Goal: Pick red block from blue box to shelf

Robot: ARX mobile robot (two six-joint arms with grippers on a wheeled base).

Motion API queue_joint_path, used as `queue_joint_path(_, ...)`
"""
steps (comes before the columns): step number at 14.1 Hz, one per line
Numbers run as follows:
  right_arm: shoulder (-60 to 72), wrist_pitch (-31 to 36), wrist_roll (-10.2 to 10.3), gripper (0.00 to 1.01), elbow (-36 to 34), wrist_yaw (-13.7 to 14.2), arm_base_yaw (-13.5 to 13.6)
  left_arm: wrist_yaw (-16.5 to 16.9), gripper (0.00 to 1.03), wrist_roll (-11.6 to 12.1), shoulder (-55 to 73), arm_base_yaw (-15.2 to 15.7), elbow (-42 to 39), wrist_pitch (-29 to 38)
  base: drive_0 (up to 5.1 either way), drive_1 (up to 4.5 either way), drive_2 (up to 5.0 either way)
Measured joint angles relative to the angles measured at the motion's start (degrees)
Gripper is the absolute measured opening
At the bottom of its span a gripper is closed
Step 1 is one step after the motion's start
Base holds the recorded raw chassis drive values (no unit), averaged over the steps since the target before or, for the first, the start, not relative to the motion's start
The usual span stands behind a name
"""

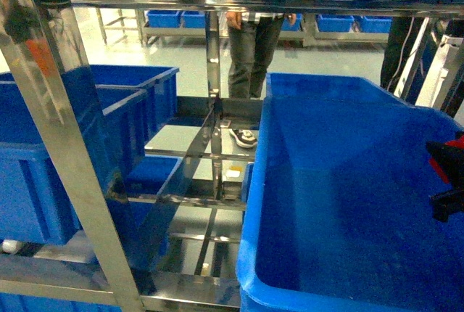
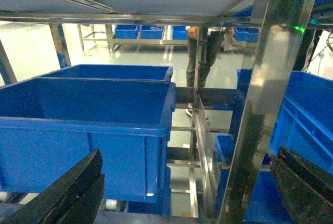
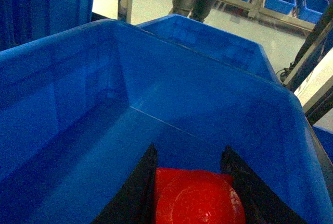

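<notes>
The red block (image 3: 195,198) sits pinched between the two black fingers of my right gripper (image 3: 189,153), a round stud facing the camera. It hangs inside a deep dark-blue crate (image 3: 78,104), above its floor. In the head view the block (image 1: 454,145) and the right gripper (image 1: 444,181) show at the far right edge over that crate (image 1: 348,203), which stands on the shelf (image 1: 65,159). My left gripper (image 2: 182,187) is open wide with nothing between its fingers, facing a shelf upright (image 2: 260,104). The blue box is in view.
Two more dark-blue crates (image 1: 43,181) stand on the shelf's left side, close in front of the left gripper (image 2: 88,125). Steel uprights and rails cross the middle. A person (image 1: 250,51) stands behind the shelf, with more racks of blue bins beyond.
</notes>
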Motion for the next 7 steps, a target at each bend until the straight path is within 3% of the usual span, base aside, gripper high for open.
queue_joint_path(2, 0.00, 0.02, 0.00, 0.32, 0.00, 0.00, 0.00, -0.02, 0.98, 0.00, 0.00, 0.00, 0.00, 0.00, 0.0, 0.00, 0.0)
queue_joint_path(7, 0.00, 0.02, 0.09, 1.00, 0.00, 0.00, 0.00, 0.00, 0.98, 0.00, 0.00, 0.00, 0.00, 0.00, 0.0, 0.00, 0.0)
